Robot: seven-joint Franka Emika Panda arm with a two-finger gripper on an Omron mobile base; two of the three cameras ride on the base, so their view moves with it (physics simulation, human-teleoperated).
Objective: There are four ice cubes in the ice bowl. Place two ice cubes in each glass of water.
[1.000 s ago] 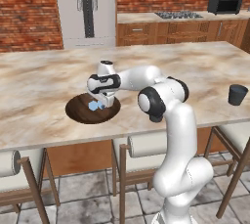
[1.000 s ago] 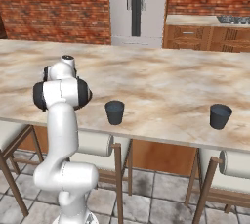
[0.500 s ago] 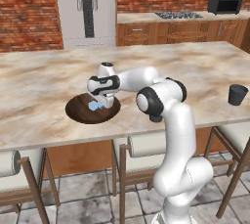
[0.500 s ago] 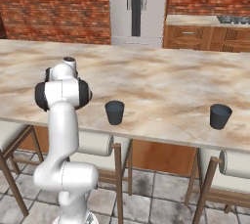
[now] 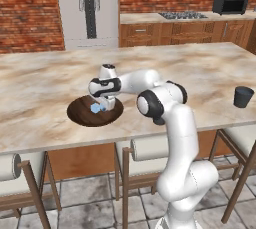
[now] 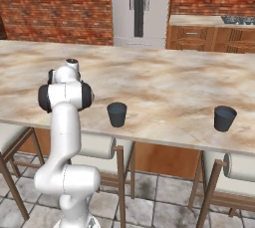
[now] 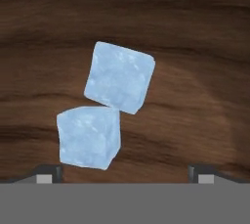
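pincer (image 7: pixel 125 174): spread wide | over ice bowl (image 5: pixel 80 115) | two ice cubes (image 7: pixel 119 76) below (touching)

The marble counter (image 5: pixel 45 85) carries the ice bowl (image 5: pixel 80 115) and apparently two glasses (image 6: pixel 117 114) (image 6: pixel 224 118), well apart.

- The ice bowl (image 5: pixel 82 115) sits on the tabletop (image 5: pixel 45 85), left of the arm.
- Two ice cubes (image 7: pixel 119 76) lie in it, corners touching.
- The pincer (image 5: pixel 102 107) hangs just above them.
- Two glasses (image 6: pixel 117 114) stand well apart near the front edge, right of the arm.
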